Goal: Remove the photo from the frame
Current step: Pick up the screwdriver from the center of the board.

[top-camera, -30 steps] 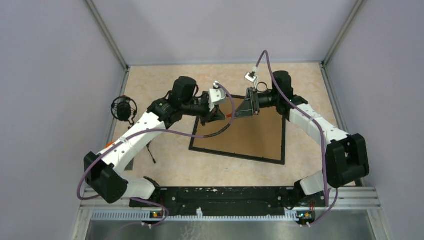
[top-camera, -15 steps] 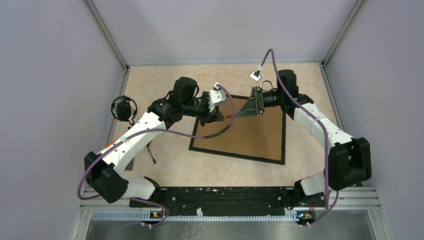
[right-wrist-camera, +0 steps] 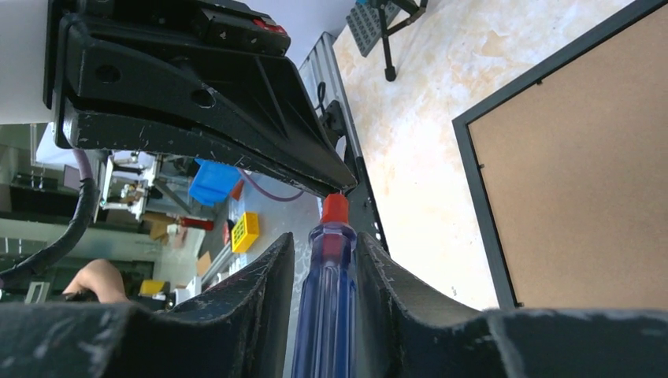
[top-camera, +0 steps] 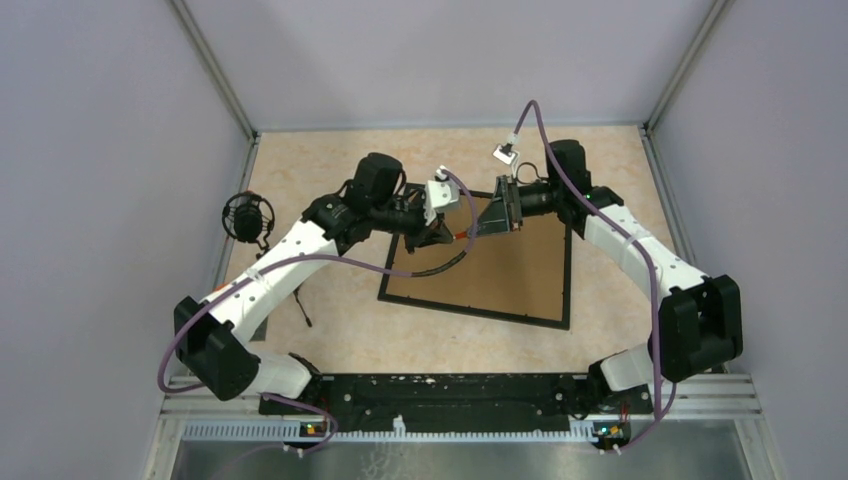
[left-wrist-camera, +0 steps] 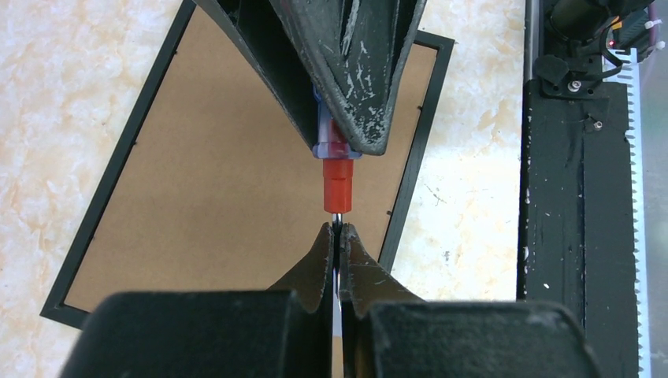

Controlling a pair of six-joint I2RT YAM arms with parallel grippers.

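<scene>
A screwdriver (right-wrist-camera: pixel 324 303) is being passed between the arms above the frame (top-camera: pixel 566 268). Within the last second the left arm (top-camera: pixel 300 240) has been brought a little to the right, so that the two sets of jaws now meet tip to tip. The right jaws are being narrowed onto the blue handle, which is seen between them in the right wrist view, with a gap still showing on its left side. The left jaws are fully closed on the thin metal shaft just past the red collar. The tool is thus held by the left jaws alone (a handover, it is judged, with the right side not yet closed).

The frame is laid face down on the bench (top-camera: pixel 330 340), directly beneath the jaws, its brown back (top-camera: pixel 500 275) uppermost. The photo cannot be seen and is presumed to lie under that back. Of the task proper nothing is done: what appear to be small tabs (left-wrist-camera: pixel 389 213) along the back's edge are yet to be worked.
</scene>
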